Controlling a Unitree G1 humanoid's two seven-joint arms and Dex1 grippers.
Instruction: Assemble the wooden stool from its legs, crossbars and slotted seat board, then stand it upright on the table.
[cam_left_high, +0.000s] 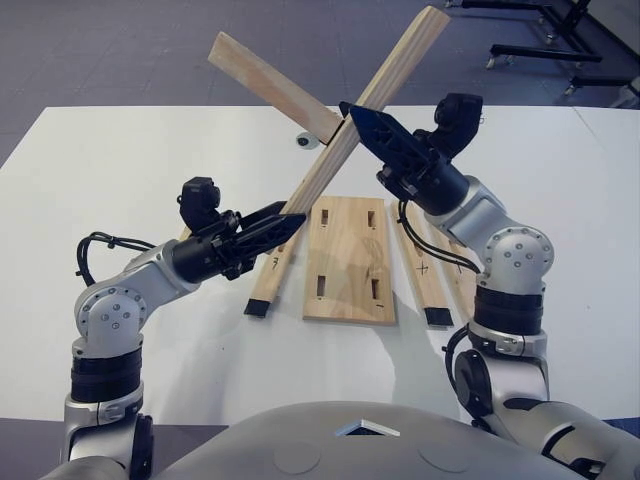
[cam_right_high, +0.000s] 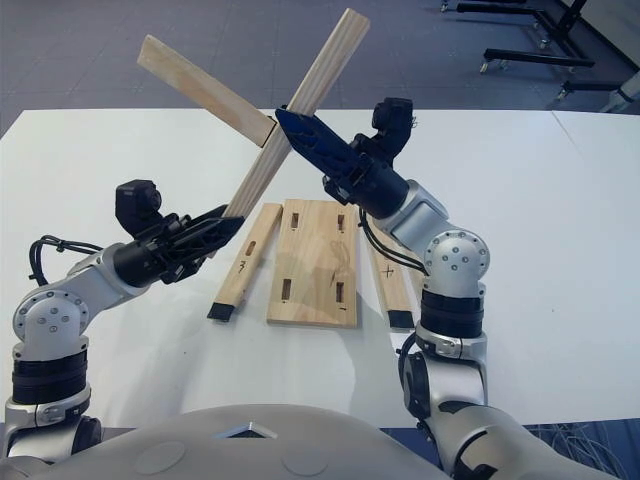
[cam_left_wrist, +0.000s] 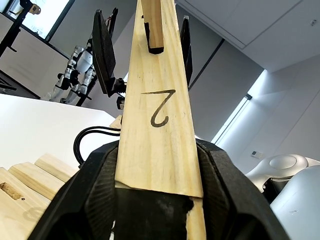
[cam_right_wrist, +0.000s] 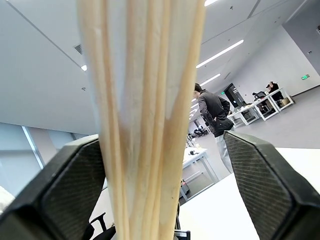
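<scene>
My left gripper (cam_left_high: 290, 222) is shut on the low end of a long wooden leg (cam_left_high: 385, 80) that slants up and to the right above the table; it bears a hand-drawn "2" (cam_left_wrist: 160, 112). My right gripper (cam_left_high: 350, 112) is shut on a shorter crossbar (cam_left_high: 265, 80) right where it meets the leg. In the left wrist view the crossbar's end (cam_left_wrist: 152, 22) sits in a dark slot in the leg. The slotted seat board (cam_left_high: 348, 262) lies flat below both grippers. Another leg (cam_left_high: 268, 282) with a black tip lies at the board's left side.
Two more wooden pieces (cam_left_high: 420, 272) lie side by side just right of the seat board, under my right forearm. A small white round object (cam_left_high: 305, 140) sits on the white table (cam_left_high: 120, 170) behind the held parts. Metal stands (cam_left_high: 560, 40) are on the floor beyond.
</scene>
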